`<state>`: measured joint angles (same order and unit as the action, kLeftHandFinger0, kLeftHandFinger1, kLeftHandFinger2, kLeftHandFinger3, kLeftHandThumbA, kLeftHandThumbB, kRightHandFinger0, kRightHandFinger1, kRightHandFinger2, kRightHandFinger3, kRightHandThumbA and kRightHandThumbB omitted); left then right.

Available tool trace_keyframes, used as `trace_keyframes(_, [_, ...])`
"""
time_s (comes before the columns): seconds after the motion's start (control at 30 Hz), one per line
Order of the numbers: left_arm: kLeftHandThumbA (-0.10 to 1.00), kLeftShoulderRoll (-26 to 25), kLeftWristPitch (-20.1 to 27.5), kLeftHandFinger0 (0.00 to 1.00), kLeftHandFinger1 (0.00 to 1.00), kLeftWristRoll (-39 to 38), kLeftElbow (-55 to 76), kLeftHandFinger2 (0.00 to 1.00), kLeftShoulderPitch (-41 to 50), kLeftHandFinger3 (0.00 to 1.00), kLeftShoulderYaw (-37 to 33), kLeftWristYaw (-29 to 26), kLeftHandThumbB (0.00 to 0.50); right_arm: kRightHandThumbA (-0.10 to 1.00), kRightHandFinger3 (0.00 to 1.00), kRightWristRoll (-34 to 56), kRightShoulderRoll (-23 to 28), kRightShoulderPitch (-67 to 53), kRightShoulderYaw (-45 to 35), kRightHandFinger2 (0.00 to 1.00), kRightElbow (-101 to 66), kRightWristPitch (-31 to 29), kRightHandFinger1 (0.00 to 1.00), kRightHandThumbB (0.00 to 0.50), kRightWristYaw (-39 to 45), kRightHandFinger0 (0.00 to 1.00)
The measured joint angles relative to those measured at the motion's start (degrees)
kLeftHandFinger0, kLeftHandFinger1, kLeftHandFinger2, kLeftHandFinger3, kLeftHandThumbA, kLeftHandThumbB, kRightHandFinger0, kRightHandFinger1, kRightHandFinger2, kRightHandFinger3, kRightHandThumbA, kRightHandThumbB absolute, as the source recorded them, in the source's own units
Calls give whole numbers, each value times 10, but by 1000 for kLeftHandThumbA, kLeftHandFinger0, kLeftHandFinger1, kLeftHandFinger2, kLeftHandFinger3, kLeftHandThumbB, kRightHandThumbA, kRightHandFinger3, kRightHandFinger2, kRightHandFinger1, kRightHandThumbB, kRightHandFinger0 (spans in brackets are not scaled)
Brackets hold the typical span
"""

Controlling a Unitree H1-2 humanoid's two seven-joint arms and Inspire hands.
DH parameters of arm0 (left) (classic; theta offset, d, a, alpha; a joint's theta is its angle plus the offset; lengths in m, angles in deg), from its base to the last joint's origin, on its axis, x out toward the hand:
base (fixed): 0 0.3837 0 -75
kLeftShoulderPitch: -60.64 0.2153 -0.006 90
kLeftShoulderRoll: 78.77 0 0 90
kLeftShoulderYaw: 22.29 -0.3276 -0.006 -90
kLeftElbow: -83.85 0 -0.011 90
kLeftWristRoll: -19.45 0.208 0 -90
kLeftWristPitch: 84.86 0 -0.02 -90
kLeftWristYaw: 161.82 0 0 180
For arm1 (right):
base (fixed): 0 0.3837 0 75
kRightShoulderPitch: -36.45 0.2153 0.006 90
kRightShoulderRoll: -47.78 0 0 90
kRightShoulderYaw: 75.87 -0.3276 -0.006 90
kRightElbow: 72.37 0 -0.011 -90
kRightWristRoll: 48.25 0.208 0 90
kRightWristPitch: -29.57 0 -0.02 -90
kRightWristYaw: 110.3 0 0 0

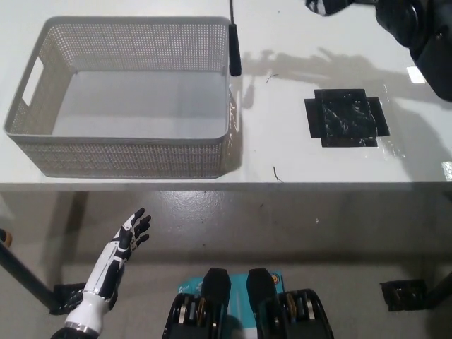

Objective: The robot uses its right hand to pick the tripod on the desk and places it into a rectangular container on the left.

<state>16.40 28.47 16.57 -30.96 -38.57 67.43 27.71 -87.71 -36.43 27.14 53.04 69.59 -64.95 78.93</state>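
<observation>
While the left hand (131,233) hangs open, the right hand (409,18) grips the tripod (234,49).

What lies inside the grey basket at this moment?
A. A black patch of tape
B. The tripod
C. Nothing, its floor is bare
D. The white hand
C. The floor of the basket shows bare; the tripod hangs above the basket's right rim, held by the right hand at the top edge of the picture. The left hand rests open below the table edge.
</observation>
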Motion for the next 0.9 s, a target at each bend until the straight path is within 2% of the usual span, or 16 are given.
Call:
trace_keyframes(0.03, [1000,0,0,1000,1000,0,0,1000,1,1000,0,1,500,-100,761,-2,-3,3,0,844,-2,0,438,262,1,0])
trace_keyframes(0.1, [1000,0,0,1000,1000,0,0,1000,3,1000,0,2,500,-100,821,-8,-10,10,0,815,-4,0,445,272,4,0])
trace_keyframes(0.17, [1000,0,0,1000,1000,0,0,1000,5,1000,0,2,500,-100,895,-15,-16,16,0,806,-5,0,457,279,6,0])
trace_keyframes(0.27, [1000,0,0,1000,1000,1,0,1000,8,1000,-1,2,500,-100,909,-23,-22,26,0,793,-5,1,452,273,9,0])
trace_keyframes(0.57, [1000,0,2,1000,1000,4,0,1000,15,1000,-3,2,500,-100,915,-54,-38,52,5,864,-11,0,431,277,19,0])
trace_keyframes(0.63, [1000,0,2,1000,1000,4,0,1000,16,1000,-3,2,500,-100,959,-57,-43,56,6,925,-11,-1,474,276,21,8])
trace_keyframes(0.73, [1000,0,3,1000,1000,5,0,1000,16,1000,-3,3,500,-100,912,-61,-53,61,7,950,-11,-2,459,271,22,0])
trace_keyframes(0.87, [1000,0,7,1000,1000,9,0,1000,18,1000,-5,3,500,-100,848,-68,-67,71,8,881,-12,-5,406,286,24,0])
trace_keyframes(0.9, [1000,0,7,1000,1000,9,0,1000,18,1000,-5,3,500,-100,824,-68,-67,71,8,849,-12,-5,366,289,24,0])
